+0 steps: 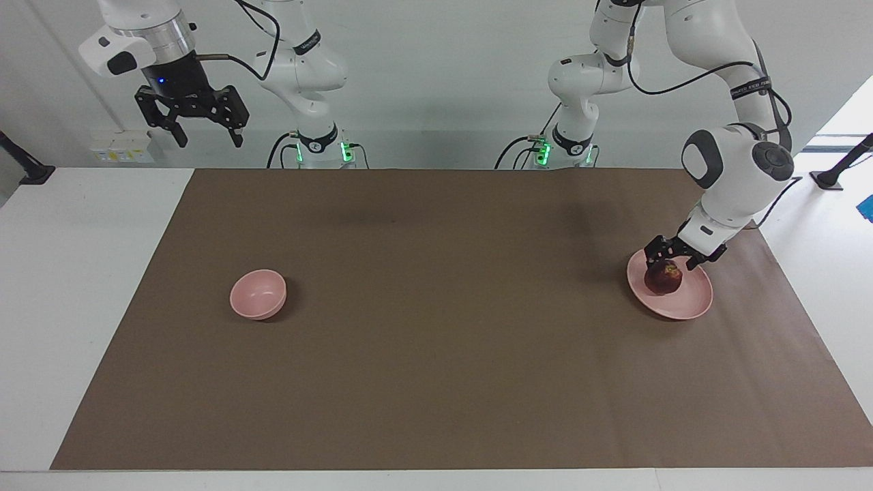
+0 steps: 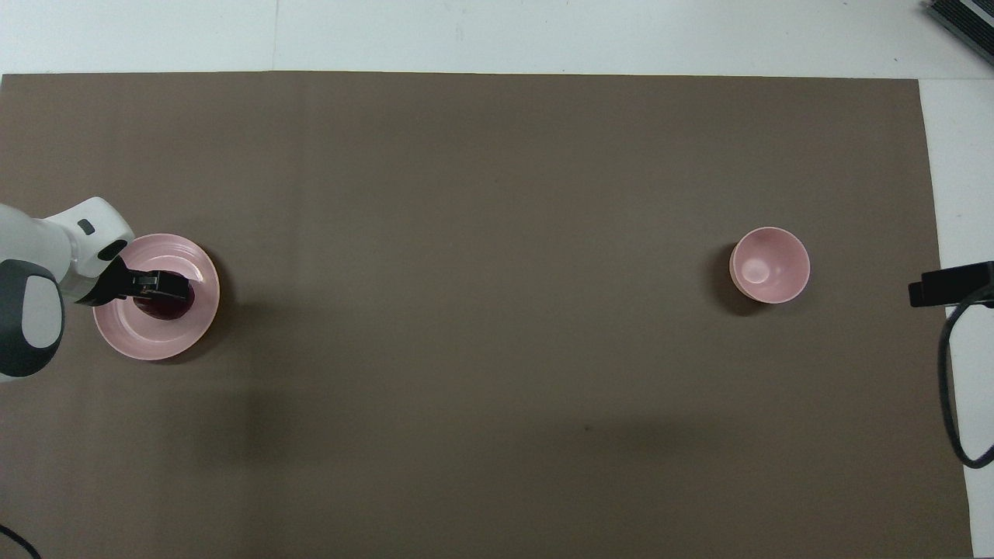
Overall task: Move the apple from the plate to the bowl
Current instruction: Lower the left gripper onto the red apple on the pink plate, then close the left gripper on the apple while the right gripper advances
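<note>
I see the apple (image 1: pixel 663 277), small, round and dark red with a yellowish patch at the stem, sitting on the plate (image 1: pixel 685 305) at the left arm's end of the table. The plate is flat, shallow and pale pink with a smooth gloss and faint rings inside its rim. My left gripper (image 1: pixel 671 258) is down at the apple with its jaws spread wide, one black fingertip on either side of the fruit's top; I cannot tell whether they touch it, and the apple rests on the plate, not lifted. From overhead the gripper covers much of the apple (image 2: pixel 167 305). The bowl (image 1: pixel 258 294), small, deep, round and the same pale pink, stands well apart toward the right arm's end, with nothing between it and the plate. Both rest on a matte brown mat (image 1: pixel 436 354) spread over the white table (image 1: pixel 75 273). My right gripper (image 1: pixel 204 140) waits high over the table's edge, jaws wide open and empty.
</note>
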Controlling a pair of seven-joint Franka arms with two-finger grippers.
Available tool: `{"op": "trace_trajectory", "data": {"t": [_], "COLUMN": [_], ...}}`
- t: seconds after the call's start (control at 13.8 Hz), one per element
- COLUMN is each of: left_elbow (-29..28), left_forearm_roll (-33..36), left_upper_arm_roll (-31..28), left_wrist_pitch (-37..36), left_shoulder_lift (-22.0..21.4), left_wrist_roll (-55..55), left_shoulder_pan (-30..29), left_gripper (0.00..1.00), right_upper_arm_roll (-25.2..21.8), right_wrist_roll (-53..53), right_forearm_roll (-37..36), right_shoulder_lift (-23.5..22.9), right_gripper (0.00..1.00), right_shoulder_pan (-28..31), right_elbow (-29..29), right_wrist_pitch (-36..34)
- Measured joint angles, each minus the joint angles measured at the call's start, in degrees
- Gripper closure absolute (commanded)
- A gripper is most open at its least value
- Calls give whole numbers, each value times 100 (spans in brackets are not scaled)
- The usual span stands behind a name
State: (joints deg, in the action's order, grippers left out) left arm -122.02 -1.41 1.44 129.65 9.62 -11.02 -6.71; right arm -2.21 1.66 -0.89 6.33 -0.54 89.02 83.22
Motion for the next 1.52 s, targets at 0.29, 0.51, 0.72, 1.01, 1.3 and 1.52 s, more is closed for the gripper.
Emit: {"op": "trace_trajectory", "data": {"t": [0.29,0.51,0.72,1.01,1.3,1.52], "left_elbow": [-134,-129,-59,955,1568,1947], "left_forearm_roll": [0,1,0,0,-6,-22], "left_upper_arm_roll": [0,-3,-4,43,95,116], "left_wrist_pitch": [271,290,195,-1240,-1875,-2149], "left_shoulder_lift": [40,23,37,106,109,109], "left_wrist_roll": [-3,-163,-242,-263,-263,-22], "left_shoulder_pan": [-5,-56,-94,-97,-97,-95], "left_gripper": [77,100,100,100,100,100], "right_upper_arm_roll": [0,0,0,8,48,65], "right_wrist_roll": [0,0,0,0,12,658], "right_forearm_roll": [0,0,0,5,12,145], "right_shoulder_lift": [4,5,5,5,31,46], "right_gripper": [0,0,0,0,0,0], "right_shoulder_pan": [0,0,0,-7,-246,-296], "right_elbow": [1,1,4,1,-16,3], "right_wrist_pitch": [0,0,-1,-1,1,-3]}}
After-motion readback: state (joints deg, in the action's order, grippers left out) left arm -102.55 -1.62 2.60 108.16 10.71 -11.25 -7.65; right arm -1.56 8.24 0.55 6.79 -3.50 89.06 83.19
